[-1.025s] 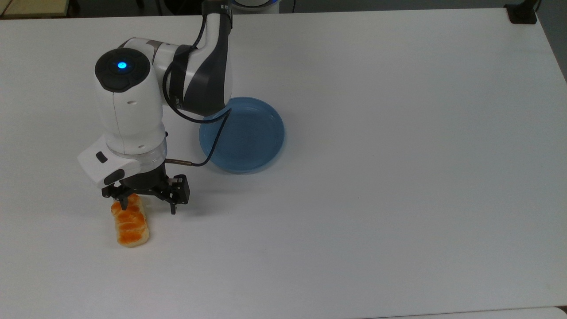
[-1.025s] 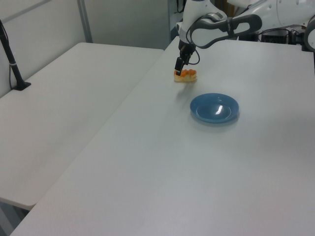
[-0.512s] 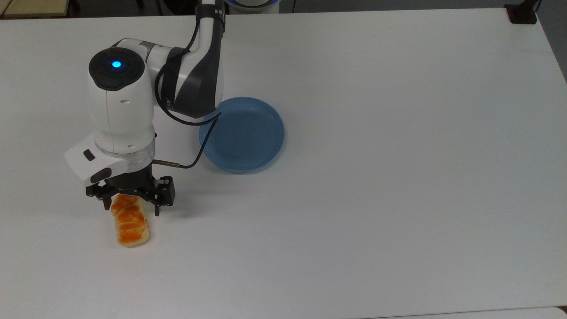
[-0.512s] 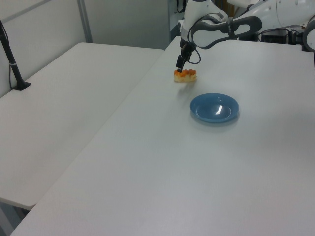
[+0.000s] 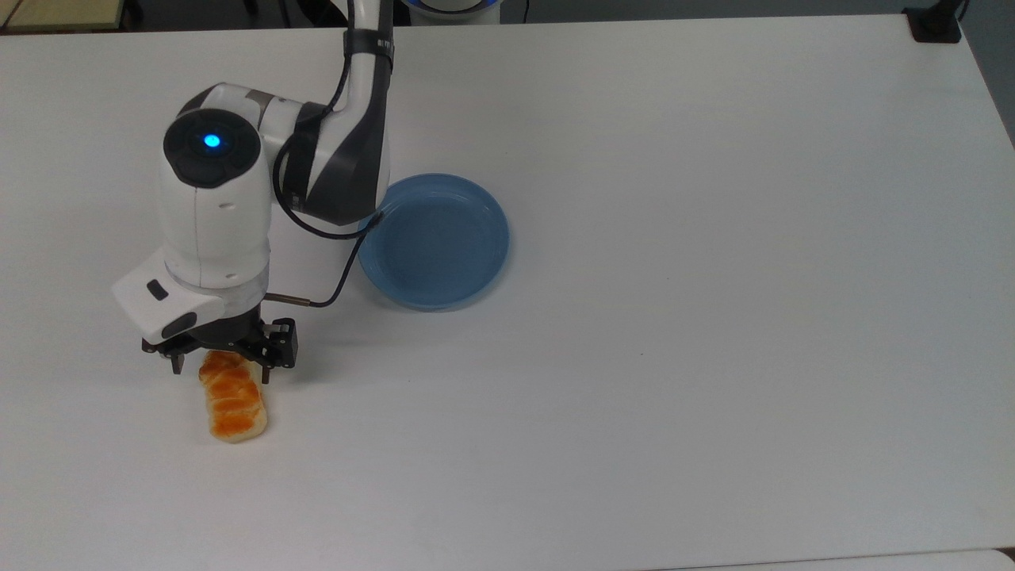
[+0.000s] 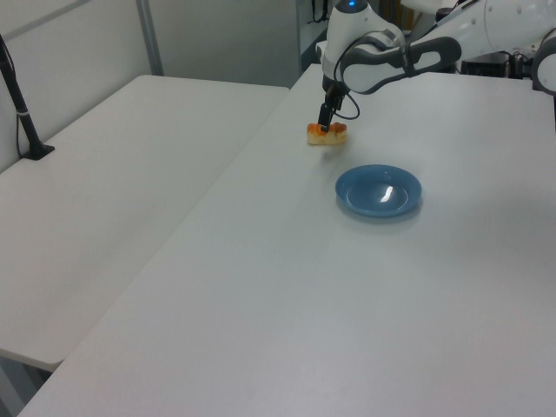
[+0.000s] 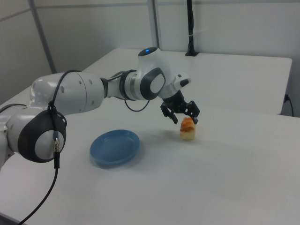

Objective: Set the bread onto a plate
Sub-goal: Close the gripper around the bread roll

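Over the last second the claw (image 5: 220, 369) has shifted across and now straddles the near end of the bread (image 5: 231, 399), fingers spread and gripping nothing, the roll lying on the worktop (image 5: 714, 317) well apart from the plate (image 5: 434, 241), so closing looks next.

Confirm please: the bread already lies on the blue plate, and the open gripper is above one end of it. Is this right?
Not quite. The bread lies on the table, apart from the blue plate, as the top view shows. The open gripper is indeed above one end of it.
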Robot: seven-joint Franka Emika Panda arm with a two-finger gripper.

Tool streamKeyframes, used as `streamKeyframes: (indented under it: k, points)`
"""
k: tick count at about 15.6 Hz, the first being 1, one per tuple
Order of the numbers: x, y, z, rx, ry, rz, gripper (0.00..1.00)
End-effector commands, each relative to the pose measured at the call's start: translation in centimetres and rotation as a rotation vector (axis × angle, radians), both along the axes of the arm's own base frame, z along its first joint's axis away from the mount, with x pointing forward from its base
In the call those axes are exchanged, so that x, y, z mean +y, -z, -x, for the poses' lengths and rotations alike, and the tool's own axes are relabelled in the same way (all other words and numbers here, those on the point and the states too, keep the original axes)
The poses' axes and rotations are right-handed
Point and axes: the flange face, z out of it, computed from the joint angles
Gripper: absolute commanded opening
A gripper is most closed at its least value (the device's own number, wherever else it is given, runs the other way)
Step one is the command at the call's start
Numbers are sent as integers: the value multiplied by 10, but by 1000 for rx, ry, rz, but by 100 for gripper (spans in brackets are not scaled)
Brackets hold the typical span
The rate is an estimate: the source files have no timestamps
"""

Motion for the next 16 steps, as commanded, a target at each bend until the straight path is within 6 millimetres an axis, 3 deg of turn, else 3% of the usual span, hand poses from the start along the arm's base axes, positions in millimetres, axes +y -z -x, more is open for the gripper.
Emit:
streamKeyframes:
  k: [1,7,8,10,16]
  points:
    - [2,10,1,18,-39,40,100]
    - [-5,30,3,60,-77,58,98]
    - [-5,31,3,61,-78,57,93]
    - [-5,31,3,61,-77,57,74]
    - [-5,26,4,49,-60,40,40]
